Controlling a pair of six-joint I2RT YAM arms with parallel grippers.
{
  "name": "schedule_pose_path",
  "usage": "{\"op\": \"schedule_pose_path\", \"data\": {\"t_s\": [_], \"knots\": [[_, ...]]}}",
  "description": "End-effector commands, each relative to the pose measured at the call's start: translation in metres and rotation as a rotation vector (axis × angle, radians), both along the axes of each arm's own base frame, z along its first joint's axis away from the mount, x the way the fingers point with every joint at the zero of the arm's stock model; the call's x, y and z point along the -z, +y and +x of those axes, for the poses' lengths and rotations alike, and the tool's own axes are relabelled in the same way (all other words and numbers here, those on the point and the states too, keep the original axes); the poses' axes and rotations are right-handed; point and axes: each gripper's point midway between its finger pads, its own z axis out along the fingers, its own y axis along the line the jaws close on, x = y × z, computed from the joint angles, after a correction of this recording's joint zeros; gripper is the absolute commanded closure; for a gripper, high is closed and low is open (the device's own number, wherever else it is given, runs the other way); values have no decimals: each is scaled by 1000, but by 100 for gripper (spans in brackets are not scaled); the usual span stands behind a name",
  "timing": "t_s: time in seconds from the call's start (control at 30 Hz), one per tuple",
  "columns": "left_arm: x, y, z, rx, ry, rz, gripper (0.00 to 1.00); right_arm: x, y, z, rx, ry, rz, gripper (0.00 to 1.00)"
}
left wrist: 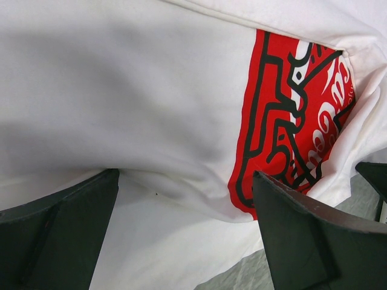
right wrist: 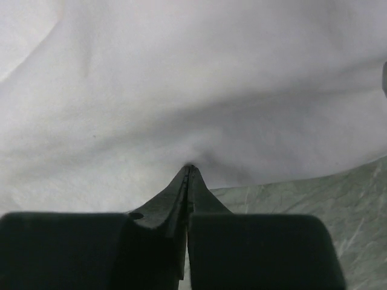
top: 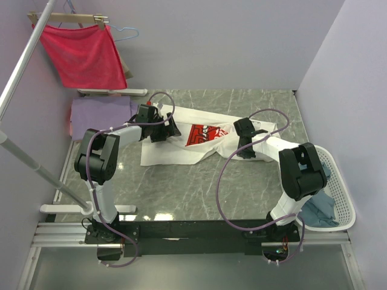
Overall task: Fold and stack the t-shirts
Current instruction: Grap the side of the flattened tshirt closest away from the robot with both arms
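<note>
While right jaws sit shut over white tee point(top: 175, 151), left jaws gape; lavender tee point(top: 100, 115), grey-blue tee point(top: 317, 211): three total.

Lit brightly and evenly from above in the top view; glints in a pale glare patch on the marble table point(top: 181, 187) near the arm bases. Throws only soft shadows. Turns dimmer and greyer in both wrist views: white t-shirt point(left wrist: 151, 90) folds shaded, near fingers point(right wrist: 254, 248) slightly blurred.
</note>
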Motion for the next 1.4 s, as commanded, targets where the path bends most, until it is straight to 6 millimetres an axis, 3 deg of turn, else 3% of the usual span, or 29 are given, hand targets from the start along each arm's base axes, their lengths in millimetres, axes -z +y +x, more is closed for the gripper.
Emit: {"op": "schedule_pose_path", "data": {"t_s": [0.0, 0.27, 0.4, 0.43, 0.53, 0.57, 0.7, 0.93, 1.03, 1.13, 1.23, 1.37], "knots": [[31, 15, -22, -20, 102, 82, 1, -18, 1, 9, -1, -68, 9, 100], [32, 12, -21, -12, 106, 71, 0, -78, 7, 33, -22, -187, 31, 100], [34, 13, -22, -12, 107, 76, 1, -84, 11, 46, -34, -189, 30, 100], [34, 13, -23, -12, 108, 77, 0, -87, 13, 49, -39, -191, 34, 81], [33, 14, -23, -12, 105, 82, 1, -79, 18, 44, -62, -156, 49, 50], [34, 14, -24, -13, 106, 84, 1, -77, 19, 43, -64, -157, 55, 45], [34, 12, -22, -11, 105, 72, 1, -64, 25, 29, -73, -138, 95, 42], [34, 13, -23, -10, 107, 78, 1, -27, 15, 4, -44, -65, 69, 42], [32, 13, -23, -12, 105, 80, 1, -17, 13, 3, -41, -49, 56, 41], [33, 14, -24, -13, 107, 82, 0, -12, 10, 7, -34, -46, 31, 33], [34, 15, -24, -14, 109, 89, 1, -5, 7, 10, -30, -33, 8, 30], [36, 16, -25, -14, 114, 96, 1, 2, 7, 12, -24, -5, -1, 33]]}}
